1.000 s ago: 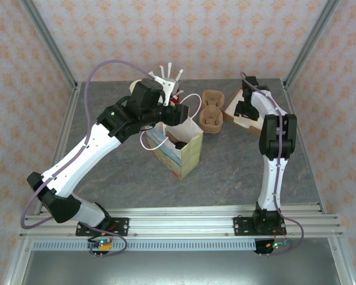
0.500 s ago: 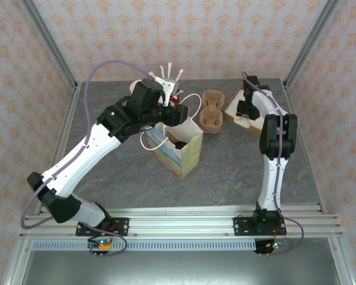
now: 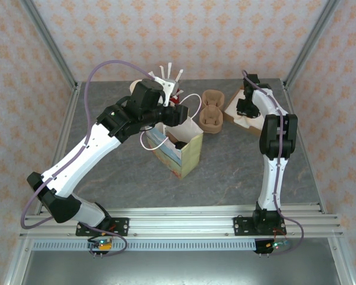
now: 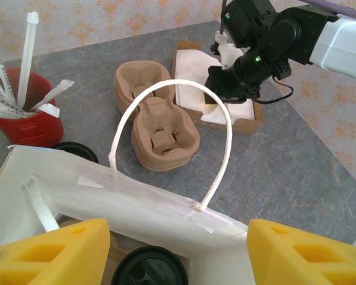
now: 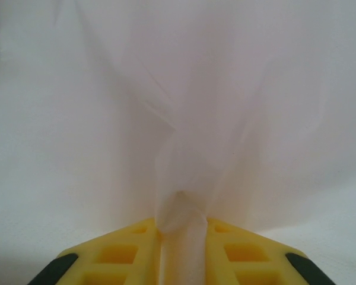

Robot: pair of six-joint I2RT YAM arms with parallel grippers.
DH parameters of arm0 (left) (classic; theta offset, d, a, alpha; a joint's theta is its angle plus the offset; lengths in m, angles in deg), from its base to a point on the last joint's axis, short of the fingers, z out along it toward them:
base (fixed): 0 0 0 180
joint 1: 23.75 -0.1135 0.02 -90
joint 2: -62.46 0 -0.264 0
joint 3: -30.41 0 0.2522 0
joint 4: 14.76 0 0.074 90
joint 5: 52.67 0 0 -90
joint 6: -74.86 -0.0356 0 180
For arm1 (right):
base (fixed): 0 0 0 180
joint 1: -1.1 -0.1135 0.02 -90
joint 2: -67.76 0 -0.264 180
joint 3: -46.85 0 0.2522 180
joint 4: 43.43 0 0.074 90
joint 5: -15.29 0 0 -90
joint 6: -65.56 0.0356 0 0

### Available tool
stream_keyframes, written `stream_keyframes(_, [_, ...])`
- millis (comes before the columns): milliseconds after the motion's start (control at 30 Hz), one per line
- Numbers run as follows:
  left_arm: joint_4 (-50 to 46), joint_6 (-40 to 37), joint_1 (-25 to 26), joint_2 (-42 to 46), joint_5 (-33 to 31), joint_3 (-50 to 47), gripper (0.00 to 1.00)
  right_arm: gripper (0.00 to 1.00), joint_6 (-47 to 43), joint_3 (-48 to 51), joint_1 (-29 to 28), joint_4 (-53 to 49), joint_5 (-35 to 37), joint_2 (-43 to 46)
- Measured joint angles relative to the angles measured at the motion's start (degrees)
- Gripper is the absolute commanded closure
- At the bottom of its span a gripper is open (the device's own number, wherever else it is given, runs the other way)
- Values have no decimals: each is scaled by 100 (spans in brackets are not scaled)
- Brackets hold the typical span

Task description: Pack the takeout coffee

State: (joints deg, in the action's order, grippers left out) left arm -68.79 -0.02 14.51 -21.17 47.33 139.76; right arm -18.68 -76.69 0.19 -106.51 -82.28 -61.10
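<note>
One takeout coffee [image 4: 149,268] upright in bag [image 4: 136,205], axis vertical.

Paper bag [image 3: 187,155] is standing mid-table [image 3: 237,172], with the takeout coffee [image 4: 149,270] sitting inside it. Left gripper [image 4: 178,255] is hanging over the bag's mouth. Behind the bag, slightly right, the cup carrier [image 3: 212,113] is lying flat. Right of that, the box [image 4: 249,126] is sitting near the far right corner. A napkin [image 5: 178,89] is lying in it, and the right gripper [image 5: 181,249] is resting down on that napkin. Behind the bag's left side the straw cup [image 4: 29,122] is standing, with a loose lid [image 4: 77,151] lying between it and the bag.
</note>
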Motion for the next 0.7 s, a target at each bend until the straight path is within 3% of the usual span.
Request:
stream_keyframes(333, [0,0,0,0,-2,-2,37,86,-4,-122,0,-127,-15,173])
stream_keyframes(700, [-2,-13,0,28,-28,-26,37,99,-44,-173,0,-238,-17,951])
